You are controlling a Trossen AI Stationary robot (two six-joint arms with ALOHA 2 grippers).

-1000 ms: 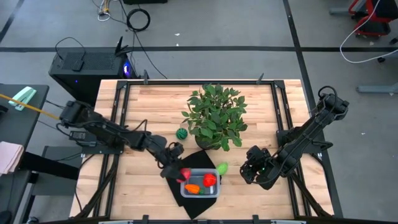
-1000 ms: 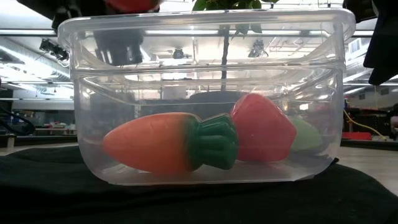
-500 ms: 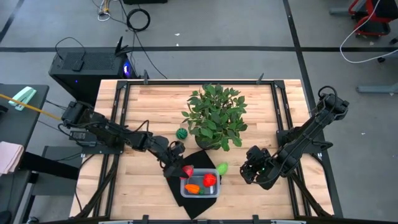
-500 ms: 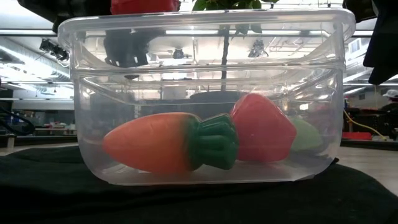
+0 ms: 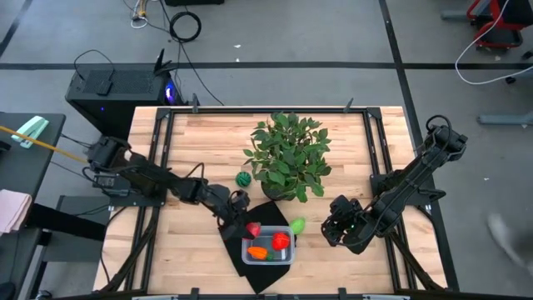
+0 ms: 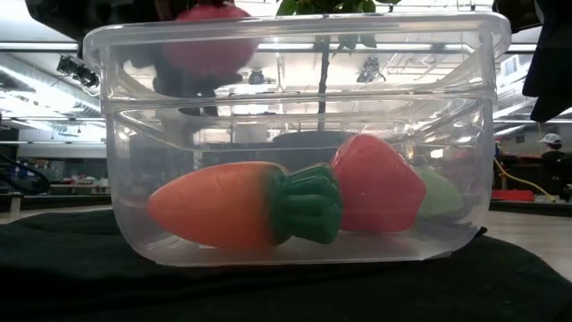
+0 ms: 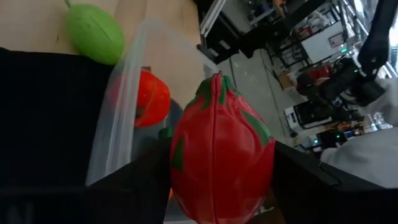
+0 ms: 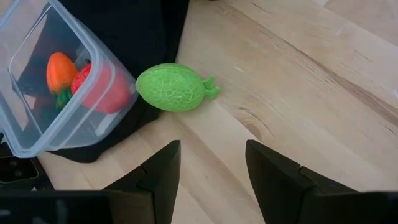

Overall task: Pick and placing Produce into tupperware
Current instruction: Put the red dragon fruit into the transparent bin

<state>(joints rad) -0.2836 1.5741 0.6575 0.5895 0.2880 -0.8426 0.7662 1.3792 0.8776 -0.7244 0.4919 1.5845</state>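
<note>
The clear tupperware (image 5: pixel 268 257) stands on a black mat (image 5: pixel 265 212). Inside it lie an orange carrot (image 6: pixel 234 206) and a red strawberry (image 6: pixel 375 183). My left gripper (image 5: pixel 243 225) holds a red fruit with green stripes (image 7: pixel 221 149), which hangs over the tub's far left corner. A light green piece (image 8: pixel 174 87) lies on the wood beside the tub's right wall. A dark green striped ball (image 5: pixel 242 178) rests on the table by the plant. My right gripper (image 8: pixel 211 165) waits open to the right of the tub, with nothing between its fingers. My left gripper pinches the red fruit by its two opposite sides (image 7: pixel 180 168) between its two fingers (image 7: pixel 140 183). The fingers come from the table's left, slanting slightly down. The fruit's green-striped tip (image 7: pixel 214 84) points away from the gripper. It is lifted clear, at the height of the tub's rim (image 6: pixel 268 31).
A leafy potted plant (image 5: pixel 288 155) stands just behind the mat. The table's metal frame rails (image 5: pixel 158 125) run along its edges. Bare wood (image 5: pixel 183 250) lies left of the mat and between the tub and my right gripper.
My left gripper has gone down and a little toward the tub with the red fruit. In the low view the fruit has sunk from above the rim to just behind the tub's upper far wall.
</note>
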